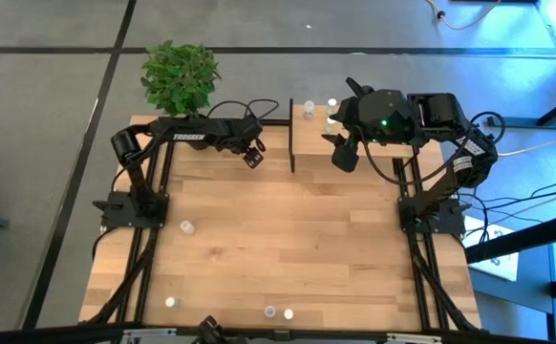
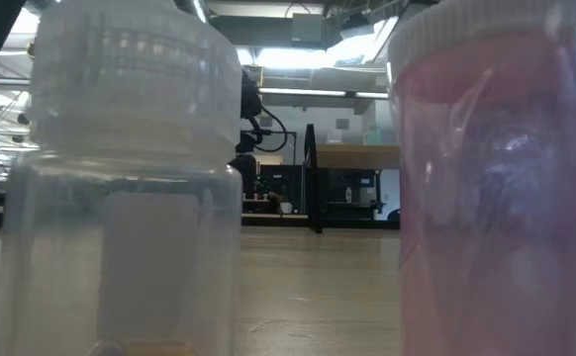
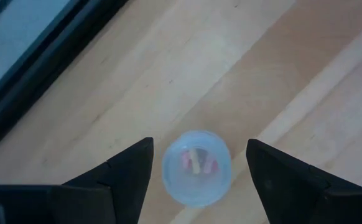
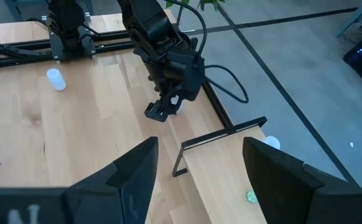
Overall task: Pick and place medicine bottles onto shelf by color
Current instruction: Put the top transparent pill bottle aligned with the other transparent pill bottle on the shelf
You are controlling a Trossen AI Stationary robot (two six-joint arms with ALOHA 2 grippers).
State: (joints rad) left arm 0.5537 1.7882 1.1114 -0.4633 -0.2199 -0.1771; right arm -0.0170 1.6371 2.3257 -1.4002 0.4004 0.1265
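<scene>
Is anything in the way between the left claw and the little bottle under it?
No. The left gripper hangs right over the bottle, open fingers on either side, only bare table around it. Nothing visible blocks it.

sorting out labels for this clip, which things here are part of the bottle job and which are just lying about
Part of the job:
- left gripper, open around a bottle on the table
- right gripper, open over the shelf
- bottles on the shelf
- loose bottles on the table

Just lying about:
- potted plant
- cables beside the table
</scene>
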